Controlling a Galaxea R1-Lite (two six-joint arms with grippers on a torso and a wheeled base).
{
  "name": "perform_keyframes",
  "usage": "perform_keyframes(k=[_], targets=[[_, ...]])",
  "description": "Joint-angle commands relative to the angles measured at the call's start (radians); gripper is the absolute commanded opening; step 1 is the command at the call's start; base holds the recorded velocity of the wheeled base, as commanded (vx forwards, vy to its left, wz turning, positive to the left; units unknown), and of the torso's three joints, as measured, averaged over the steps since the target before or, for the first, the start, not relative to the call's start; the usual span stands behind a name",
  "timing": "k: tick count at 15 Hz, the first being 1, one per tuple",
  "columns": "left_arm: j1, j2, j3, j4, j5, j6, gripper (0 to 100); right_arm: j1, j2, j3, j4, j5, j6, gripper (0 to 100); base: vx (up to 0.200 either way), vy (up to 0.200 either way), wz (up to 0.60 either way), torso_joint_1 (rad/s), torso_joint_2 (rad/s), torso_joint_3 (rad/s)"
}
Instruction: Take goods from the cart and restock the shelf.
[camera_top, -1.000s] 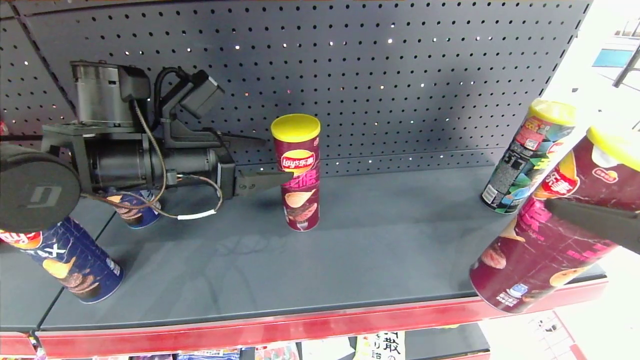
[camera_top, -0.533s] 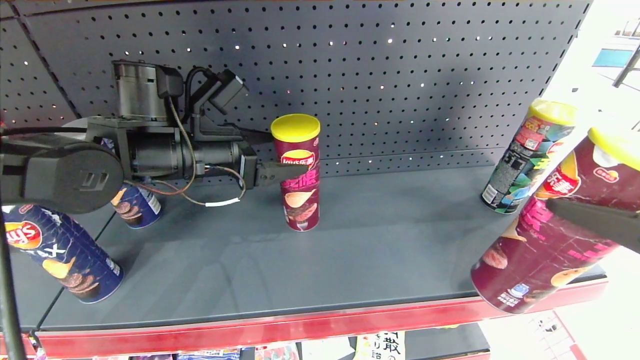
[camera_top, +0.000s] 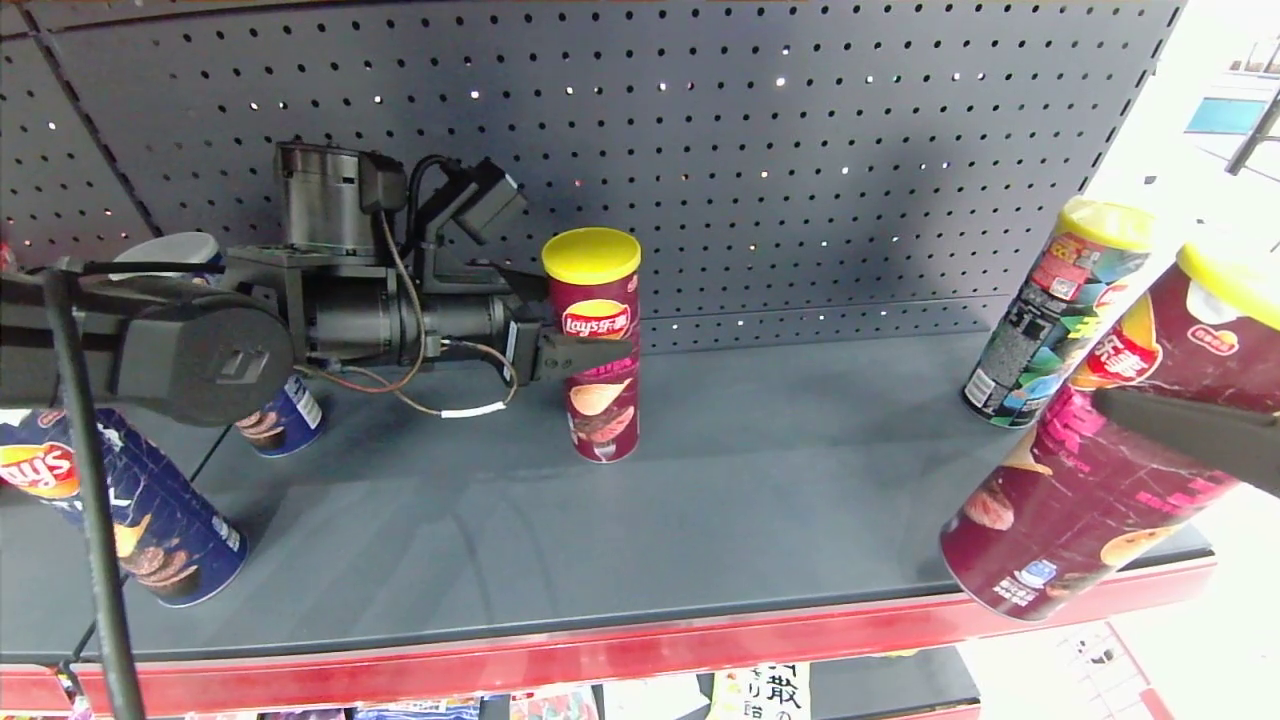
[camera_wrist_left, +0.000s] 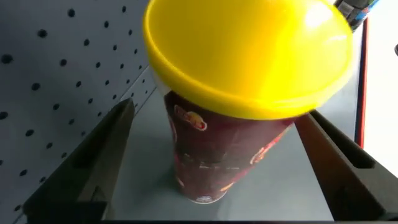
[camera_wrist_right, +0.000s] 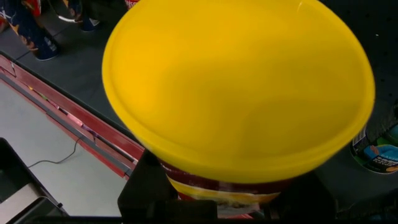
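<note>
The pegboard panel (camera_top: 800, 150) forms the back wall. In front of it lies the grey shelf (camera_top: 750, 520), which has a red front lip.

The left gripper (camera_top: 575, 320) reaches in from the left along the far part of the shelf, held level. Its jaws are released and straddle the upper half of the standing maroon can (camera_top: 600, 400). In the left wrist view, bare shelf shows between one finger and the can wall.

The right gripper (camera_top: 1140, 415) is at the near right corner. Its jaws are clenched on the held maroon can (camera_top: 1080, 500). This can is tilted, with its yellow lid up and to the right and its base over the front lip. Whether the base touches the shelf cannot be determined.

The standing maroon can is upright at mid-shelf, close to the pegboard panel, with its yellow lid on. A black-and-teal can (camera_top: 1050, 320) stands at the far right, just behind the held maroon can. The near blue can (camera_top: 160, 540) stands at the left front. The far blue can (camera_top: 285, 420) stands behind it, partly hidden by the left arm.
</note>
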Motion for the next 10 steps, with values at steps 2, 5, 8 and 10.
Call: perform_keyframes(k=[2,5,8,10], targets=[[-0.018,0.02,-0.015,-0.001,0.002,-0.005,100,0.001,0.003,-0.001,0.0,0.0,0.0,0,0.0,0.0,0.0,0.0,0.0,0.0],[-0.025,0.029,-0.018,-0.002,-0.013,-0.008,0,0.001,0.009,-0.002,-0.002,0.0,0.0,0,0.0,0.0,0.0,0.0,0.0,0.0],[-0.032,0.027,-0.01,-0.002,-0.024,-0.007,0,-0.001,0.009,-0.002,0.0,0.0,0.001,0,0.0,0.0,0.0,0.0,0.0,0.0],[-0.035,0.021,-0.003,-0.001,-0.024,-0.008,0,-0.001,0.008,-0.001,0.0,0.0,0.001,0,0.0,0.0,0.0,0.0,0.0,0.0]])
